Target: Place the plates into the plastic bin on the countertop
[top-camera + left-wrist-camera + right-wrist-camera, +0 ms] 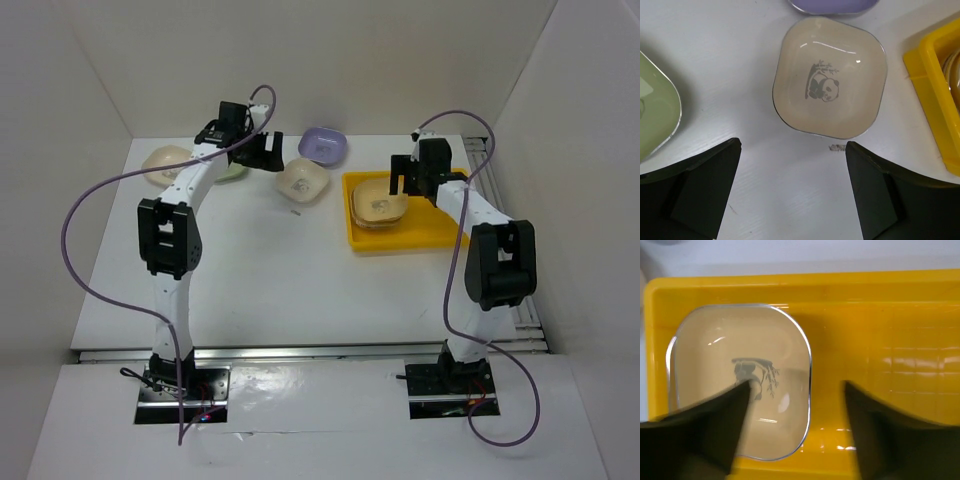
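The top camera is showing the yellow plastic bin (430,232) sitting on the right side of the white desk (280,270), with a stack of plates (378,203) inside by its left wall. It is also showing 4 plates lying outside the bin at the back of the desk. The left wrist camera is showing the little panda on the cream plate (830,82), with a green plate (655,110) off to one side and a purple plate (832,4) behind it. The left fingers (700,195) are standing wide apart above the bare desk, holding nothing. The right wrist camera is looking into the bin. The right fingers (900,440) are standing partly apart, gripping nothing, 1 over the top plate and 1 over the yellow floor.
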`<action>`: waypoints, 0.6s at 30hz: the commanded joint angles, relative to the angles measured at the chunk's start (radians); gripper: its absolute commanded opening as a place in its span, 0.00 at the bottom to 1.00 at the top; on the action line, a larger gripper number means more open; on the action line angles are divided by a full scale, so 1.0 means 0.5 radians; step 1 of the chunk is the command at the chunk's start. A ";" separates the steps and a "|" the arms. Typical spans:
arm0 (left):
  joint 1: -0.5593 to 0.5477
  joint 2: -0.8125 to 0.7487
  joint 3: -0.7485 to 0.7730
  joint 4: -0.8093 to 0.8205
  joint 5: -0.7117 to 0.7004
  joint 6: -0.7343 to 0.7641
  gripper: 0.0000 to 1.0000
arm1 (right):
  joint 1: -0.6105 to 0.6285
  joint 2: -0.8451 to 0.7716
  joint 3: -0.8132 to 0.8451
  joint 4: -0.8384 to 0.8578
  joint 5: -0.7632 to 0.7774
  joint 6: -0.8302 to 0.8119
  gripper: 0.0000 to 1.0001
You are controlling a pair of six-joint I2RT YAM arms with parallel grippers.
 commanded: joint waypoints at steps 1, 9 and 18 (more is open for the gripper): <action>-0.040 0.075 0.211 0.009 -0.087 0.099 0.99 | -0.002 -0.069 0.089 0.134 -0.075 0.052 1.00; -0.059 0.311 0.365 0.052 -0.161 0.172 0.91 | 0.109 -0.479 -0.141 0.392 -0.078 0.245 1.00; -0.099 0.510 0.346 0.138 -0.185 0.194 0.86 | 0.207 -0.771 -0.344 0.463 -0.127 0.292 1.00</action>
